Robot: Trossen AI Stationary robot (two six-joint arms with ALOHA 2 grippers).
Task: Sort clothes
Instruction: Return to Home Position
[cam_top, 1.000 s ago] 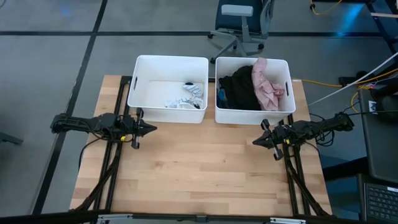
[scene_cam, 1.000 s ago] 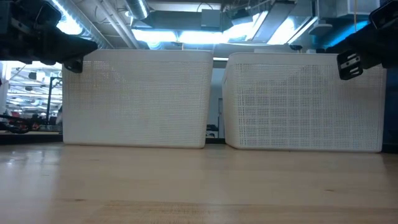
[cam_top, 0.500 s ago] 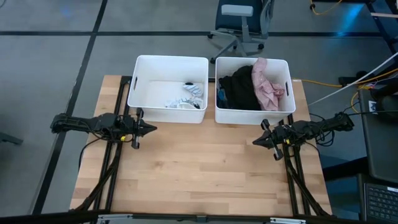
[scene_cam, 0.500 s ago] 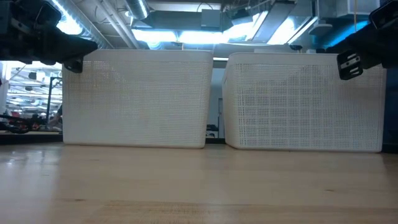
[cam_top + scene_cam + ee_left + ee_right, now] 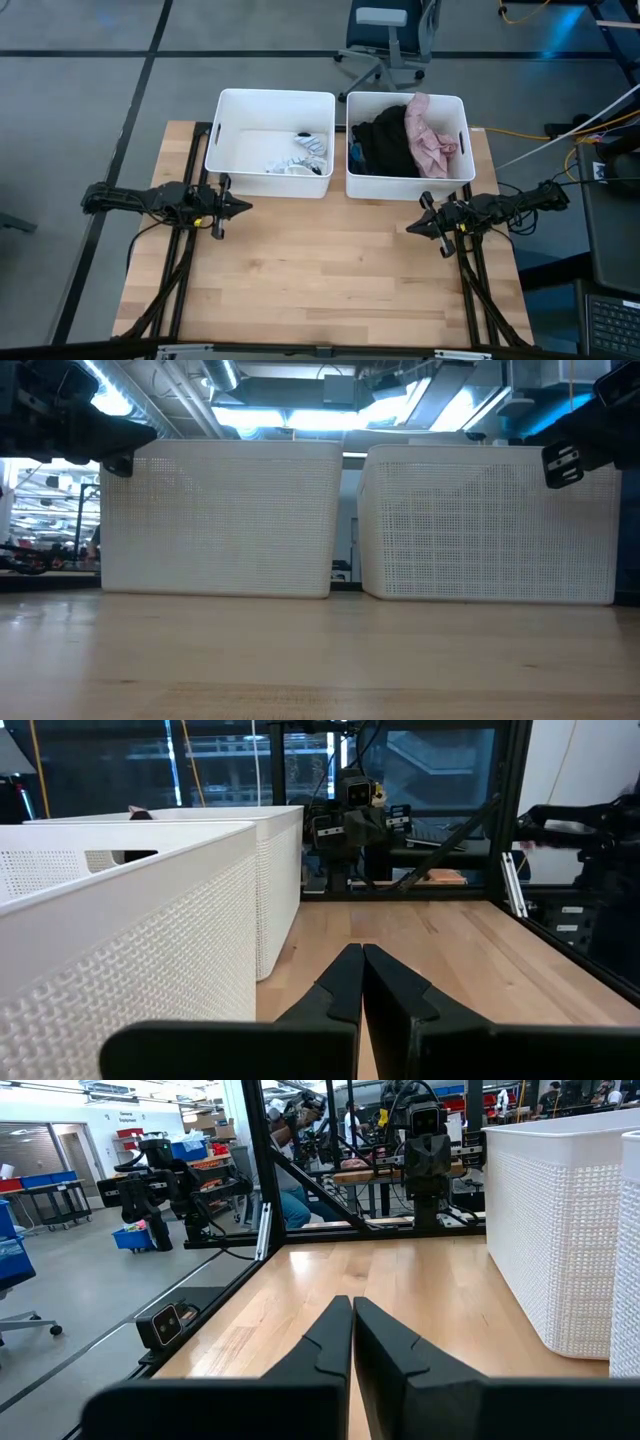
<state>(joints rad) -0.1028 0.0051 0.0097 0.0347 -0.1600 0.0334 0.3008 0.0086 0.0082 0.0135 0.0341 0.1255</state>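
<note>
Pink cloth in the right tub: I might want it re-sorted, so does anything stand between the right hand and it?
Only the right tub's near wall. The pink cloth lies uncovered atop the black clothes, so the shut right hand could likely reach it from above.

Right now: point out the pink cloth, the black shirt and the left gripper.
pink cloth (image 5: 430, 138), high view, middle of its crumpled folds.
black shirt (image 5: 383, 140), high view, centre of the dark heap.
left gripper (image 5: 361, 952), left wrist view, tips of the shut fingers.

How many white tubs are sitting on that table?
2. The left tub holds a few light garments; the right tub, beside it, holds black and pink clothes.
</note>
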